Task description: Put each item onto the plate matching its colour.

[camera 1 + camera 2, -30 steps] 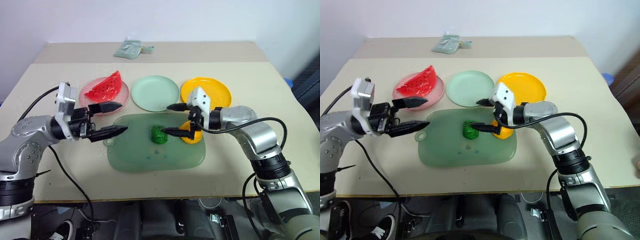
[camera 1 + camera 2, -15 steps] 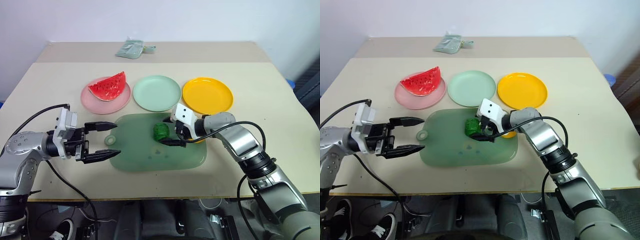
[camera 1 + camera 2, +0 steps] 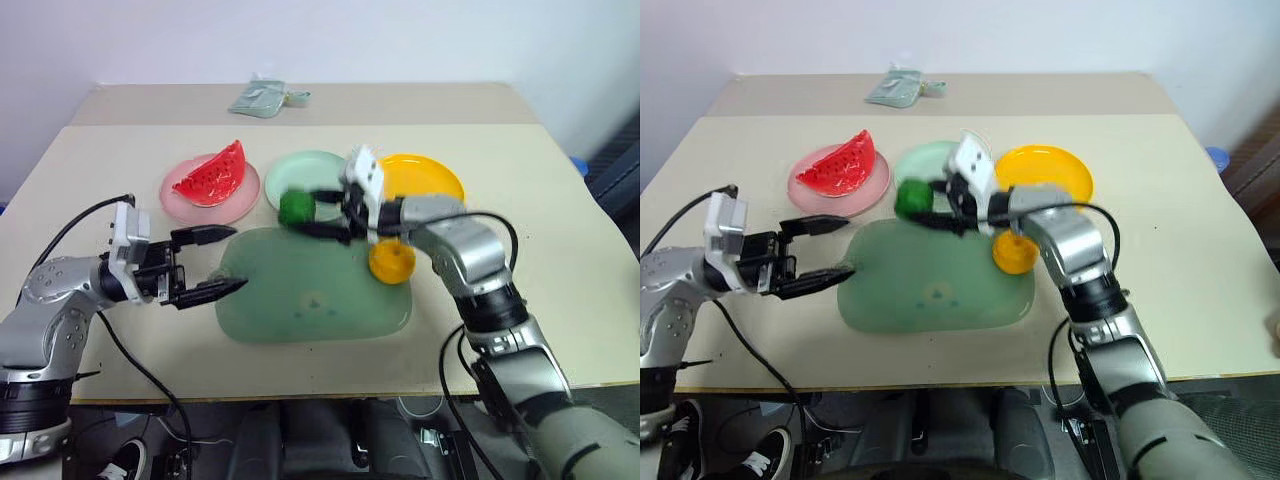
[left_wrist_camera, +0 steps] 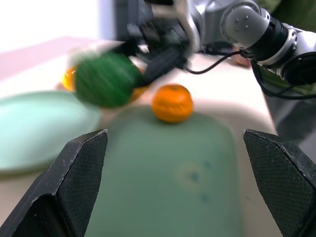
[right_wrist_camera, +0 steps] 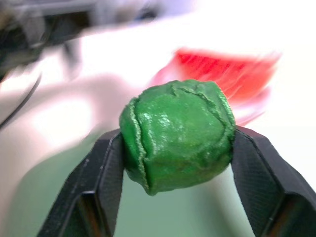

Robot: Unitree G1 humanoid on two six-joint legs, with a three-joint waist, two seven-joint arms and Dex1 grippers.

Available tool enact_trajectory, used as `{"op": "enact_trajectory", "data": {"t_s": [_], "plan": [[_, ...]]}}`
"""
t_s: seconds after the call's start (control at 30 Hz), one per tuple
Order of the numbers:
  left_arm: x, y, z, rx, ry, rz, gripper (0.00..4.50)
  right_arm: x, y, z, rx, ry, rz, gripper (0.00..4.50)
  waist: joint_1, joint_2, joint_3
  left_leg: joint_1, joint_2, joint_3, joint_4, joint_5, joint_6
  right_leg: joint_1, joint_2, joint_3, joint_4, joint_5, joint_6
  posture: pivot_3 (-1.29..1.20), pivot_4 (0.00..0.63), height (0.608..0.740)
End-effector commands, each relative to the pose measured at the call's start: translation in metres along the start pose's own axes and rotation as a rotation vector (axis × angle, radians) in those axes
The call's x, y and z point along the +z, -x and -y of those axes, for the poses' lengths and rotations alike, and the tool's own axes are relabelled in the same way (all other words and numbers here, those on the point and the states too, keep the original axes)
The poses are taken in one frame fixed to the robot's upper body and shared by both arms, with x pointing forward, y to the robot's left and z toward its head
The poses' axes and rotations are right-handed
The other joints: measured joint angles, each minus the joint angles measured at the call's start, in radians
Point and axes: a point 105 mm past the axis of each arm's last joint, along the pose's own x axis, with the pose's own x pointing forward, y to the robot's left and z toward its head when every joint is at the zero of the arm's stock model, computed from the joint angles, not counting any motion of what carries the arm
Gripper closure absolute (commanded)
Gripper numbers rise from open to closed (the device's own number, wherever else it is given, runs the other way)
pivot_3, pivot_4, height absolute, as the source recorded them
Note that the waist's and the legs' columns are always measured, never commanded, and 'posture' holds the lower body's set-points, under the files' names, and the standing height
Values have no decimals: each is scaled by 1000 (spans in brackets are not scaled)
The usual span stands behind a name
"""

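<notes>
Your right gripper has just clenched the green vegetable and lifted it toward the mint plate, centre frame; left gripper jaws open.

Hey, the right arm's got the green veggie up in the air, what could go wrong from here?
1. The right gripper pinches the round, lumpy green vegetable between just two fingers; it might slip out and roll before reaching the green plate.
2. The orange fruit sits at the board's edge, close beside the right arm; a swing might knock it off.
</notes>
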Motion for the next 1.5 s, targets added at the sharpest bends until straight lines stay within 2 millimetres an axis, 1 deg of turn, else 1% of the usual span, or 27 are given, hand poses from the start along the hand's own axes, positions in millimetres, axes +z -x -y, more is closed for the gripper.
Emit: {"op": "enact_trajectory", "data": {"t_s": [0.03,0.13,0.23,0.3,0.37,0.4,0.43,0.47,0.57,0.6,0.67,0.7,0.8,0.87,0.9,0.93,0.97,1.03,1.1,1.2,1.27,1.37,1.43,1.5], "plan": [[7,1,-6,35,-63,36,0,-9,-5,29,-178,51,-11,1919,0,0,0,0,0,0,0,0,0,0,0,0,-1,0,0,0,150,740],[8,0,-8,43,-62,56,0,-22,-22,43,-268,86,-50,1919,-5,0,0,-1,0,1,0,0,0,-1,0,0,-1,0,0,0,150,740],[5,-1,-12,83,-91,49,0,-25,-40,48,-318,97,-51,1919,-12,1,0,-1,0,1,-1,0,0,-2,0,1,0,0,0,0,150,740],[2,-1,-11,84,-92,41,0,-31,-47,49,-322,73,-64,1919,-14,1,0,0,0,1,-2,0,0,-3,0,1,1,0,0,0,150,740],[3,0,-11,95,-95,39,0,-37,-48,49,-316,72,-77,938,-12,1,0,0,0,1,-3,0,0,-3,0,1,0,0,0,0,150,740],[3,1,-11,100,-99,38,0,-37,-48,51,-317,53,-64,595,-9,1,0,0,0,1,-3,0,0,-3,0,1,0,0,0,0,150,740],[4,1,-11,106,-101,39,0,-36,-46,53,-324,41,-55,94,-6,1,0,-1,0,1,-3,0,0,-3,0,1,0,0,0,0,150,740],[5,2,-11,109,-100,39,0,-34,-45,55,-328,39,-48,36,-4,1,0,-1,0,2,-3,0,0,-3,-1,1,-1,0,0,0,150,740],[7,1,-7,101,-97,41,0,-12,-29,69,-356,19,61,36,-3,1,0,-1,0,2,-3,0,0,-3,-1,1,0,0,0,0,150,740],[8,0,-6,95,-96,45,0,-3,-19,76,-360,11,97,36,-2,1,0,-1,0,2,-3,0,0,-3,-1,1,0,0,0,0,150,740],[10,-1,-5,87,-94,52,0,9,-3,83,-347,12,144,36,-1,1,0,-1,0,2,-3,0,0,-2,-1,1,0,0,0,0,150,740],[11,-2,-5,81,-92,58,0,14,4,80,-300,-15,165,36,-2,1,0,-1,0,2,-3,0,0,-2,-1,1,0,0,0,0,150,740],[14,-3,-4,64,-87,66,0,19,29,60,-128,29,170,36,-3,1,0,0,0,1,-4,0,0,-2,0,1,-1,0,0,0,150,740],[15,-5,-1,36,-74,70,0,9,56,38,6,46,101,36,0,1,0,0,0,1,-5,0,0,-2,0,1,-1,0,0,0,150,740],[15,-5,0,24,-70,70,0,6,66,30,50,43,74,36,2,1,0,0,0,1,-5,0,0,-2,0,1,-1,0,0,0,150,740],[13,-6,3,-6,-27,57,0,-4,78,20,102,39,4,36,0,1,0,0,0,1,-5,0,0,-2,-1,1,-2,0,0,0,150,740],[11,-6,5,-27,5,46,0,-11,86,14,133,34,-42,36,-1,1,0,0,0,2,-4,0,0,-2,-1,1,-2,0,0,0,150,740],[8,-7,8,-54,14,17,0,-28,104,6,163,38,-151,36,-3,1,1,0,0,2,-4,0,0,-2,-1,1,-1,0,0,0,150,740],[6,-7,10,-70,19,-5,0,-35,113,2,173,22,-197,36,-7,1,1,1,0,2,-4,0,0,-2,0,1,-1,0,0,0,150,740],[1,-9,14,-95,14,-47,0,-57,124,0,166,19,-314,36,-7,1,1,1,0,2,-4,0,0,-2,0,1,-1,0,-1,0,150,740],[0,-11,14,-104,12,-53,0,-67,127,-1,162,18,-360,36,-2,1,1,1,0,2,-4,0,0,-2,0,1,-1,0,-1,0,150,740],[2,-14,15,-115,13,-48,0,-84,127,3,121,22,-409,36,0,1,1,1,0,2,-4,0,0,-2,0,1,-1,0,-1,0,150,740],[3,-16,15,-118,7,-52,0,-89,126,3,117,17,-420,36,1,0,0,1,0,2,-3,0,0,-2,0,1,-1,0,0,0,150,740],[3,-16,15,-114,2,-53,0,-95,124,7,96,38,-436,36,0,0,0,1,0,2,-3,0,0,-2,0,1,-1,0,0,0,150,740]]}}
